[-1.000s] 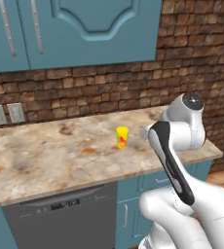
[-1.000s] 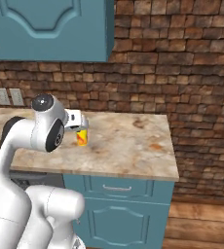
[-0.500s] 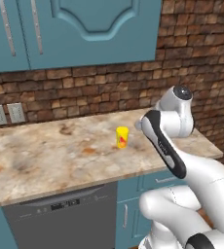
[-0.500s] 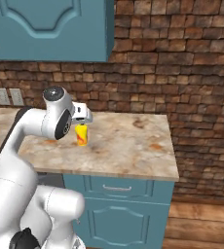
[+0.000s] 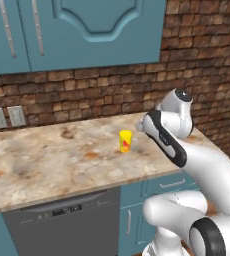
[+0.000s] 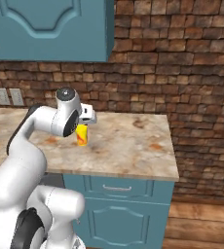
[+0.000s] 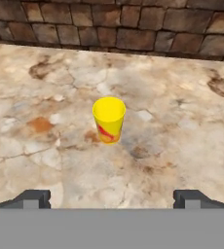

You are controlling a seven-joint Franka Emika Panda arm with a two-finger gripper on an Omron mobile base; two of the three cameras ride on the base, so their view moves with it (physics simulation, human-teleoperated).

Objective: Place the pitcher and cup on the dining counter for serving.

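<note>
Arm has swung in toward the cup [image 7: 108, 119] since a second ago — gripper [image 7: 111, 198] wide, empty, short of it; grasp likely next.

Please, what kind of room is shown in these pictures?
It looks like a home kitchen: a marbled stone counter below teal wall cabinets, a dishwasher under it, a brick wall behind, and a yellow cup standing there.

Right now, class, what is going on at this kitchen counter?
A white robot arm is reaching toward a small yellow cup with a red mark, which stands upright on the marbled counter by the brick wall. Its claw is open and short of the cup, holding nothing. The cup has not been picked up yet.
</note>
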